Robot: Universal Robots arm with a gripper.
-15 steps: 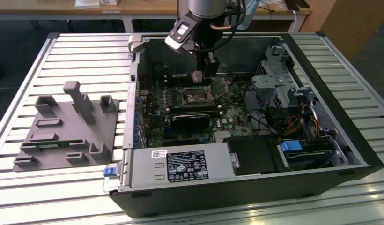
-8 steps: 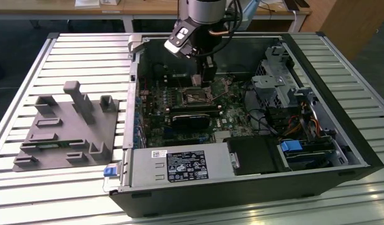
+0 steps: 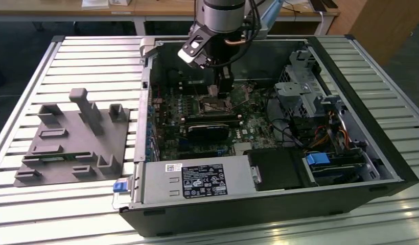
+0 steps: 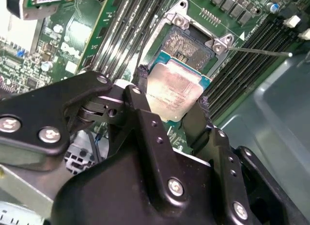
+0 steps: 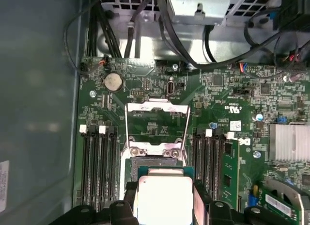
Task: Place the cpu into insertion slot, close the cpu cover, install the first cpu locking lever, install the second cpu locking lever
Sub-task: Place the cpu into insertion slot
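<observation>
The cpu (image 4: 180,95) is gripped by its edges in the pincer (image 4: 172,88) over the insertion slot (image 4: 186,48), whose cpu cover (image 5: 157,107) stands open; placing is judged in hand, and square alignment is called for.

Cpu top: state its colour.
The cpu top is dull silver-grey, clearest in the second wrist view.

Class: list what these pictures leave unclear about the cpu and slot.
- Gap between cpu and slot: second wrist view, cpu overlaps the slot.
- One cpu edge: first wrist view, cut off by the picture's edge.
- Slot's inside: exterior view, too small, close by the gripper.
</observation>
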